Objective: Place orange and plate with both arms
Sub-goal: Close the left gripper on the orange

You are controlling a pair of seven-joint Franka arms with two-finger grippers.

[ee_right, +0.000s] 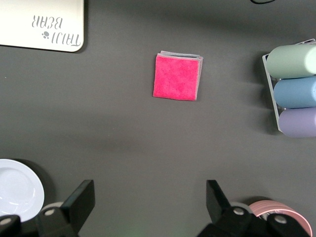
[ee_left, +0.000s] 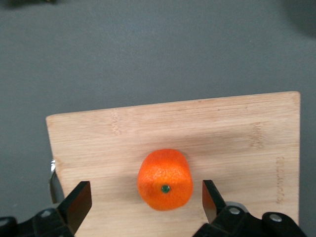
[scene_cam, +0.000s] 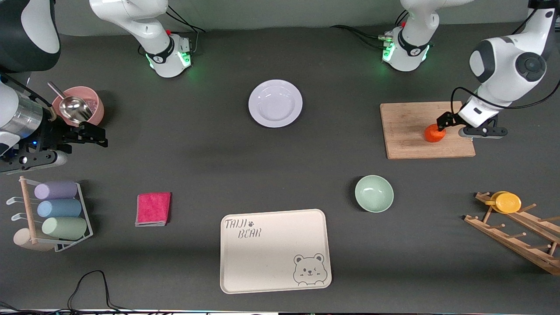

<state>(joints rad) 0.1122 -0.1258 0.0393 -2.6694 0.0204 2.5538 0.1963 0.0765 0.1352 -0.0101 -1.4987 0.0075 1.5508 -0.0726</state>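
Note:
The orange (scene_cam: 435, 133) sits on a wooden cutting board (scene_cam: 407, 131) toward the left arm's end of the table. My left gripper (scene_cam: 441, 126) is low over it and open. In the left wrist view its fingers (ee_left: 79, 200) stand either side of the orange (ee_left: 164, 180), not touching it. The white plate (scene_cam: 275, 103) lies on the table between the two arm bases and also shows in the right wrist view (ee_right: 17, 193). My right gripper (scene_cam: 101, 137) is open and empty, up over bare table beside a pink bowl (scene_cam: 89, 105).
A pale green bowl (scene_cam: 374, 193) and a cream bear tray (scene_cam: 274, 250) lie nearer the camera. A pink cloth (scene_cam: 153, 208) and a rack of cups (scene_cam: 57, 214) lie toward the right arm's end. A wooden rack holds a yellow cup (scene_cam: 507, 202).

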